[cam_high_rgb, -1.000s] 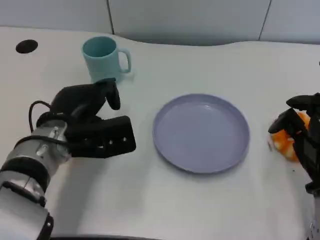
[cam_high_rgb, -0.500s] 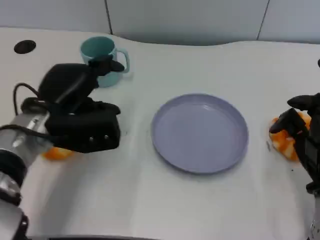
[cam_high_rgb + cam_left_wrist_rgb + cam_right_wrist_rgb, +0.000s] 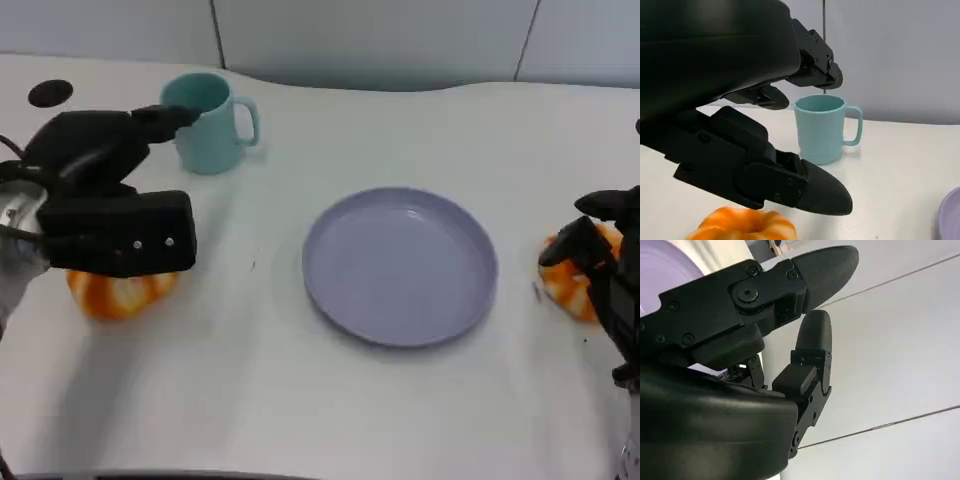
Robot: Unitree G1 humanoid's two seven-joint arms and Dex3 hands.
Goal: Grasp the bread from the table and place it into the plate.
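Observation:
An orange ring-shaped bread lies on the white table at the left, also in the left wrist view. My left hand hovers just over its far side, fingers apart and holding nothing. The lilac plate sits in the middle of the table, bare. A second orange bread lies right of the plate, partly hidden by my right hand. That hand's fingers are nearly closed with nothing between them.
A teal mug stands behind my left hand, handle to the right, near the fingertips. A black round hole marks the table's far left. The wall panels run along the back edge.
My left hand has swung left and away from the plate, uncovering the bread beneath it. The right hand and the bread beside it have stayed put.

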